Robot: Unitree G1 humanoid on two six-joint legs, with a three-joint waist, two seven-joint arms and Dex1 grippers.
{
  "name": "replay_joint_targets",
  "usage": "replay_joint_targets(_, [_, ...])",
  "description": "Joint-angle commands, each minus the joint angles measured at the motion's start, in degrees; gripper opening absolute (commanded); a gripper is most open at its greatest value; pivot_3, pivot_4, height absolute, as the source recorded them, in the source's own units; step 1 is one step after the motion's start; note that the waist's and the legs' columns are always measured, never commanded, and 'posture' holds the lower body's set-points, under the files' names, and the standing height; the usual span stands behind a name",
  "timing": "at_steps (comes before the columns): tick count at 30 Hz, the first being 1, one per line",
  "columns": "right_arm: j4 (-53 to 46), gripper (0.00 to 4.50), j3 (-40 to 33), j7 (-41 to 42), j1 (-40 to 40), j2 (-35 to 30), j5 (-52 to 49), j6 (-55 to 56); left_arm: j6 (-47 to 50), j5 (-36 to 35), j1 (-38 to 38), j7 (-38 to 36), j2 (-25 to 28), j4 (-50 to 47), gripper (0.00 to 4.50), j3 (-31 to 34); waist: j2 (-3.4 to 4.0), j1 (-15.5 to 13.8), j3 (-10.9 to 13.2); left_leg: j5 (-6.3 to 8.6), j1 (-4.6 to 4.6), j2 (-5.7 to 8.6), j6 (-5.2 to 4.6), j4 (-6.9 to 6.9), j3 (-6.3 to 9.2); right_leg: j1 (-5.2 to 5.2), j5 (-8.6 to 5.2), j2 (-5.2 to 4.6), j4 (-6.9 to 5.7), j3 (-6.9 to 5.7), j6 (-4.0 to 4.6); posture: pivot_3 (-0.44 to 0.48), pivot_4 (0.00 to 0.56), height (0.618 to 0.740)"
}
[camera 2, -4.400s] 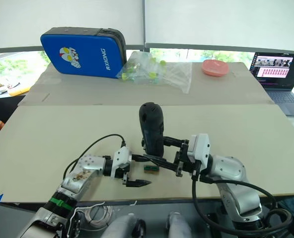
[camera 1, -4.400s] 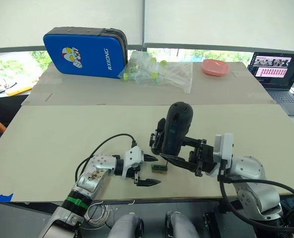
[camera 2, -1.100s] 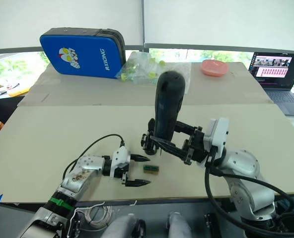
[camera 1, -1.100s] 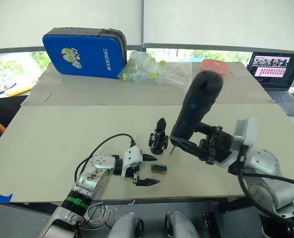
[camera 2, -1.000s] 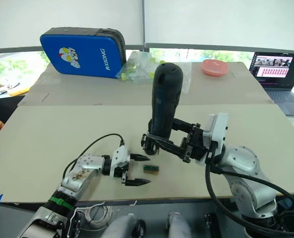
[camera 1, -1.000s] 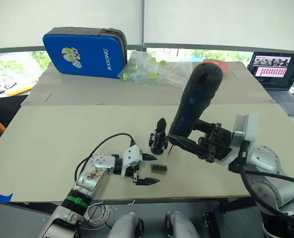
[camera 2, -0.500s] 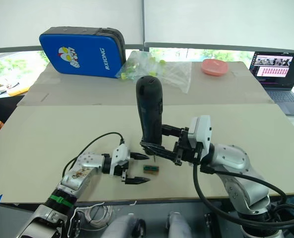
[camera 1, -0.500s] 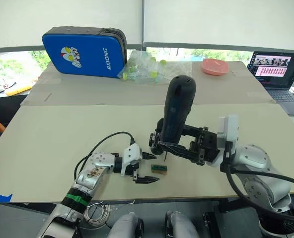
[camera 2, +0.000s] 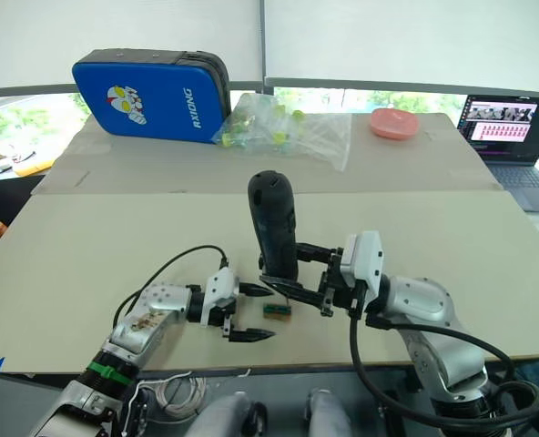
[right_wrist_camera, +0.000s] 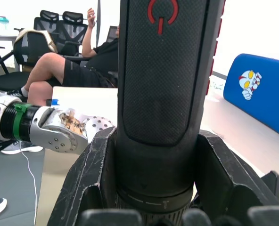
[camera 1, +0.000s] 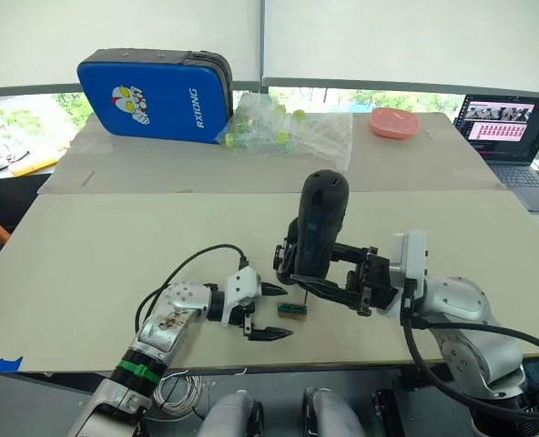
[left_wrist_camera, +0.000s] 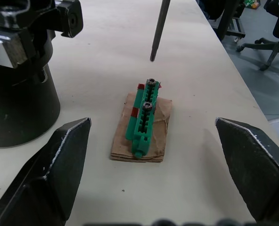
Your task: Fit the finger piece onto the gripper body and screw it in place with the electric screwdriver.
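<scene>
The electric screwdriver (camera 1: 318, 223), thick and black, stands nearly upright at the table's middle front. My right gripper (camera 1: 311, 275) is shut around its lower end, and its fingers (right_wrist_camera: 94, 186) clamp the barrel. Its thin bit (left_wrist_camera: 159, 29) ends just above the table. The gripper body (camera 1: 282, 258) is a black block right behind the screwdriver and mostly hidden by it. I cannot pick out the finger piece apart from that body. My left gripper (camera 1: 287, 313) rests open on the table to the left, its fingers either side of a small green-and-brown block (left_wrist_camera: 143, 123).
A blue case (camera 1: 157, 93) stands at the back left, with a clear bag of small parts (camera 1: 288, 129) and a pink dish (camera 1: 394, 121) beside it. A laptop (camera 1: 506, 127) sits at the far right. A seated person (right_wrist_camera: 69, 66) shows in the right wrist view.
The screwdriver was raised and tilted to the right a second ago. My right gripper has since brought it down and left, nearly upright, in front of the gripper body. The left gripper stayed put.
</scene>
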State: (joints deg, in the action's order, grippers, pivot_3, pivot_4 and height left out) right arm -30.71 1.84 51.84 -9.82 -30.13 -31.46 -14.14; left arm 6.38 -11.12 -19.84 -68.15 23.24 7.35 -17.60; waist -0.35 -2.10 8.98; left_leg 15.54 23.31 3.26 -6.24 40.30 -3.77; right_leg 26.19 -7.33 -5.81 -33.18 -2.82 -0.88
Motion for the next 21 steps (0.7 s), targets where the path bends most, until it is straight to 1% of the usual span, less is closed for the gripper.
replay_joint_targets(1, [-1.41, 1.88, -0.57, 0.29, -0.14, 0.60, 0.10, 3.28, 0.62, 0.53, 1.23, 0.09, 0.32, -0.57, 4.50, -1.18, 0.00, 0.00, 0.00, 0.00, 0.00, 0.00, 0.00, 0.00, 0.00, 0.00, 0.00, 0.00, 0.00, 0.00, 0.00, 0.000, 0.150, 0.740])
replay_joint_targets(21, [-0.76, 1.88, 0.01, 1.22, 0.68, 1.08, 1.14, 4.22, 0.36, 0.49, 2.12, 0.75, 0.01, -0.34, 4.50, -1.62, 0.00, -0.03, 0.00, 0.00, -0.02, 0.00, 0.00, 0.00, 0.00, 0.01, 0.00, -0.01, 0.00, 0.00, 0.00, 0.000, 0.150, 0.740])
